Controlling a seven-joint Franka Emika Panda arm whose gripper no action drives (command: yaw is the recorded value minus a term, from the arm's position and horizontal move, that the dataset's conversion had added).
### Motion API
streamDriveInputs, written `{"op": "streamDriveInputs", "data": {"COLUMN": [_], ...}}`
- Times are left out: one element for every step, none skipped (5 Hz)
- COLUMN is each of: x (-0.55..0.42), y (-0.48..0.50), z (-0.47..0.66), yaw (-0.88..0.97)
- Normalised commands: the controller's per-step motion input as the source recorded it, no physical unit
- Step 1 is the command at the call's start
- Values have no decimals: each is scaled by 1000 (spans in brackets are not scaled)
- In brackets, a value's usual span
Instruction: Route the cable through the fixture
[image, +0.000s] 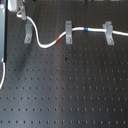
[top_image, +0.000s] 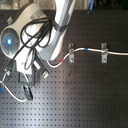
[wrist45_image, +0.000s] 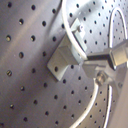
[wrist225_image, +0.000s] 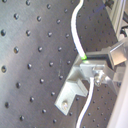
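Note:
The white cable (image: 48, 44) runs from my gripper (image: 21, 13) at the first exterior view's top left, down past the left fixture (image: 27, 33). It then passes its red band (image: 61, 39), the middle fixture (image: 68, 31), its blue band (image: 87, 30) and the right fixture (image: 108, 31). In both wrist views the gripper (wrist45_image: 97, 62) (wrist225_image: 92, 62) is shut on the cable (wrist45_image: 74, 42) (wrist225_image: 76, 30), right at the top of the grey bracket (wrist45_image: 61, 61) (wrist225_image: 74, 86). I cannot tell whether the cable sits inside that bracket. In the second exterior view the arm (top_image: 35, 35) hides the left fixture.
The black perforated board (image: 70, 85) fills the scene. A second stretch of white cable (image: 3, 75) hangs along the first exterior view's left edge beside a grey post (image: 2, 30). In the second exterior view the middle fixture (top_image: 71, 51) and the right fixture (top_image: 104, 51) stand right of the arm.

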Motion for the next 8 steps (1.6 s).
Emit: {"op": "streamDriveInputs", "data": {"x": [-18,-30,-154,-280,-237,-141,-29,-75], "y": [161,188,29,20,137,277,371,368], "z": [152,244,155,125,136,122,356,530], "yaw": [0,0,0,0,0,-9,-80,-77]}}
